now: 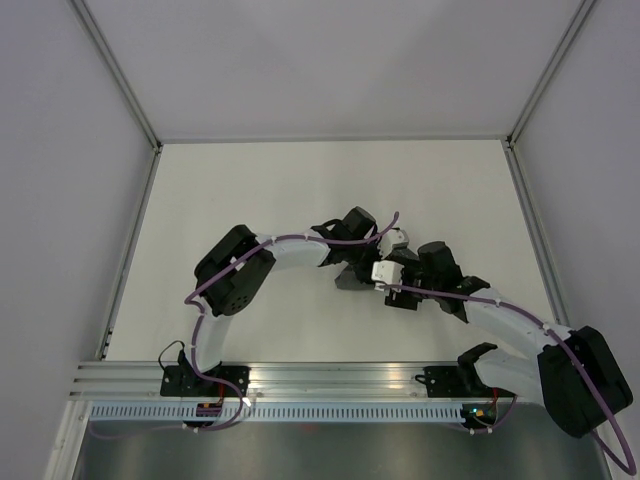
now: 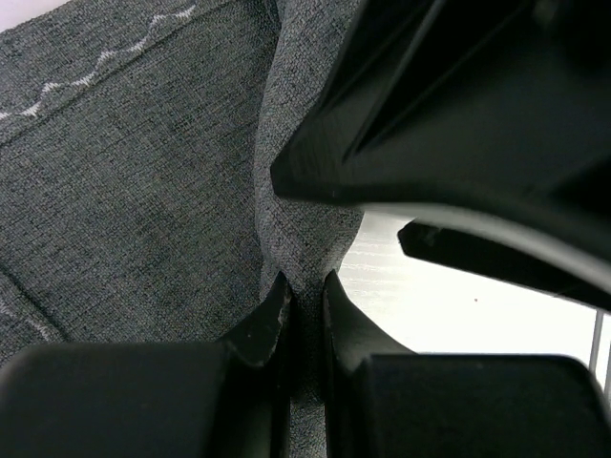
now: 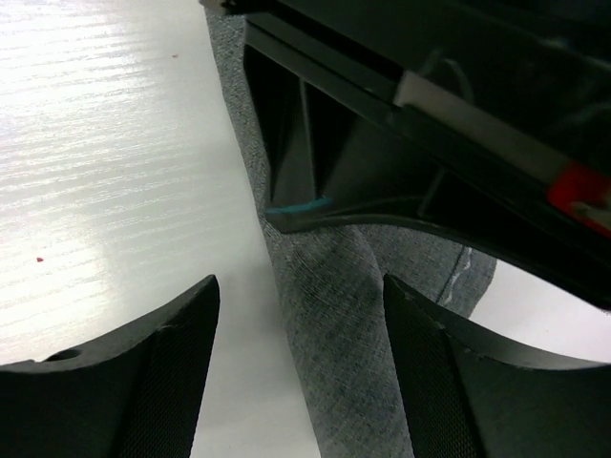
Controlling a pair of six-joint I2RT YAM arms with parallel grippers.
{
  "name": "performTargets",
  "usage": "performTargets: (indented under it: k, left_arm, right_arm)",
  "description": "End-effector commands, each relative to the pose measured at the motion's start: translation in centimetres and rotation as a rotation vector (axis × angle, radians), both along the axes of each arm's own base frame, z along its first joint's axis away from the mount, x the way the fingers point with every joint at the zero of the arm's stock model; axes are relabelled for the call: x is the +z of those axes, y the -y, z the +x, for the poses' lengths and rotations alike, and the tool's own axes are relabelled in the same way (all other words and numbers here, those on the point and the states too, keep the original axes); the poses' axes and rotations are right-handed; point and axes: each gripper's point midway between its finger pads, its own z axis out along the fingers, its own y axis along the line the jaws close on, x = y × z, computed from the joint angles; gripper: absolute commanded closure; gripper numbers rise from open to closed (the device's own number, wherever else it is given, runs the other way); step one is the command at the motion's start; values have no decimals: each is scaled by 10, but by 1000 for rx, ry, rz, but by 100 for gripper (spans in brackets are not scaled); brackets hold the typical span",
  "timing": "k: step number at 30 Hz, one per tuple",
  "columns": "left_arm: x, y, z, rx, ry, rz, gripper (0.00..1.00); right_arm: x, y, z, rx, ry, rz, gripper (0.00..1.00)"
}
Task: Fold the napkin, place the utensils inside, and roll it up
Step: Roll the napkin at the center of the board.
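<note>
The dark grey napkin (image 1: 347,281) lies bunched into a narrow roll at the table's middle, mostly hidden under both grippers. My left gripper (image 2: 305,289) is shut on a raised fold of the napkin (image 2: 143,191), whose pale stitched line shows at the upper left. My right gripper (image 3: 299,281) is open, its fingers standing on either side of the rolled napkin (image 3: 334,305) without touching it. In the top view the left gripper (image 1: 350,268) and the right gripper (image 1: 375,282) meet tip to tip. The utensils are hidden.
The white table (image 1: 300,190) is walled by pale panels with metal rails at left and right. The arms' bases sit on an aluminium rail (image 1: 330,385) at the near edge. The left gripper's black body (image 3: 430,114) hangs close over the right gripper's fingers.
</note>
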Motion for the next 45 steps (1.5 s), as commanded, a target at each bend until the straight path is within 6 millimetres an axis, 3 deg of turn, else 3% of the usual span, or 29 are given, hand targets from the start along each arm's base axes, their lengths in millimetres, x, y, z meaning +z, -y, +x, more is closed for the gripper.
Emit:
performTargets:
  k: [1,11,20,29,33,34,36,37,39,41,43,44,45]
  left_arm:
    - [-61,-41,-40,29,-204,233,92]
    - [-59,-42,-36,57,-231,232,69]
    - [-40,-35,-22,123,-239,169,59]
    - [16,-23,6,221,-210,-18,51]
    - [34,-27,16,279,-187,-73,49]
    - [47,-25,23,294,-151,-114,49]
    - [53,-30,27,328,-147,-141,43]
    - [66,-29,32,339,-118,-177,43]
    - [69,-35,38,385,-101,-189,42]
    - [85,-37,48,428,-53,-232,42]
    - [88,-48,60,509,6,-240,42]
    - [108,-50,67,541,53,-300,42]
    - [103,-63,74,607,85,-290,41]
  right_arm:
    - [-6,-1,6,-9,32,-28,26]
    - [-13,-4,8,-40,1,-34,45]
    - [-13,-7,6,-45,-39,-23,74]
    - [-26,-7,-2,-28,-123,-56,81]
    - [-25,-11,-2,-12,-171,-51,82]
    - [-26,-11,-2,-13,-184,-52,83]
    - [-28,-12,-3,-6,-221,-56,84]
    - [-32,-9,-5,-5,-251,-66,85]
    - [-30,-11,-3,0,-269,-58,86]
    - [-31,-9,-2,-4,-302,-62,86]
    - [-32,-10,-3,7,-326,-57,87]
    - [-36,-6,-5,0,-361,-64,87]
    - [-33,-8,0,6,-359,-62,87]
